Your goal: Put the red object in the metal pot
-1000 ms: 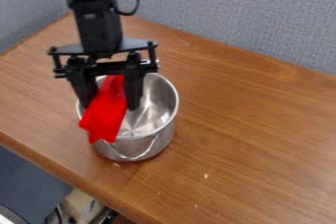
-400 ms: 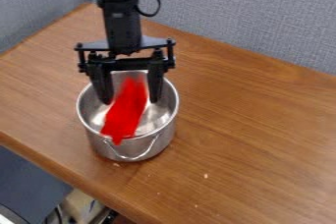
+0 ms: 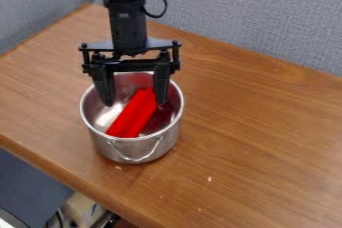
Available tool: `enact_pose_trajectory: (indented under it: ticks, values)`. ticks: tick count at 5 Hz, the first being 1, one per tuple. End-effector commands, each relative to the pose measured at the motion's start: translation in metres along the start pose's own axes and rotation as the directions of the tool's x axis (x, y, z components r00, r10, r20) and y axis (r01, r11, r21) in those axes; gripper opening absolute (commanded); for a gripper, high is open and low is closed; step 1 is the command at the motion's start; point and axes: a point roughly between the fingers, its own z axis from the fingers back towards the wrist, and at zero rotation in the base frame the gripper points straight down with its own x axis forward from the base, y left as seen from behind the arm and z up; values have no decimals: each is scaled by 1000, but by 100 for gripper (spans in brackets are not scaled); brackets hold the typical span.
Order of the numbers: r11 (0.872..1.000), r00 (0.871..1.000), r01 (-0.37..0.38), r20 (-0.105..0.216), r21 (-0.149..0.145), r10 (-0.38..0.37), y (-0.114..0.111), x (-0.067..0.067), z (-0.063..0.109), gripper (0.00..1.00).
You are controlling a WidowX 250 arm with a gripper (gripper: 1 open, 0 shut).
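Note:
The metal pot [image 3: 112,148] stands on the wooden table near its front left edge. Inside it lies the red object [image 3: 131,113], tilted, its lower end toward the pot's front left and its upper end near the right wall. My gripper [image 3: 131,89] hangs directly over the pot with its black fingers [image 3: 102,92] spread wide on either side of the block's upper end. Nothing is clamped between them; the block rests in the pot on its own.
The brown wooden table [image 3: 254,122] runs out to the right and back. Its front edge [image 3: 80,194] lies close below the pot. A grey wall [image 3: 267,12] rises behind the table.
The fingers have spread apart and the red object has dropped from hanging in them to lying lower inside the pot. Earlier the arm carried it rightward over the pot.

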Motion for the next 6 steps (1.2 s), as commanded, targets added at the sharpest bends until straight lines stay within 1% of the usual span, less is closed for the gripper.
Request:
enact_pose_trajectory:
  ticks: [1, 2, 3, 4, 5, 6]
  values:
    - [998, 997, -50, 56, -29, 52, 3, 6, 19, 100]
    - [999, 997, -47, 65, -26, 49, 0, 5, 22, 100]
    - [995, 993, -89, 78, -33, 91, -14, -2, 32, 100]
    - [996, 984, -81, 156, -36, 86, -35, -15, 51, 100]
    - [999, 982, -12, 187, -51, 21, -52, -24, 65, 100]
    - [999, 976, 6, 218, -53, 6, -41, -22, 55, 100]
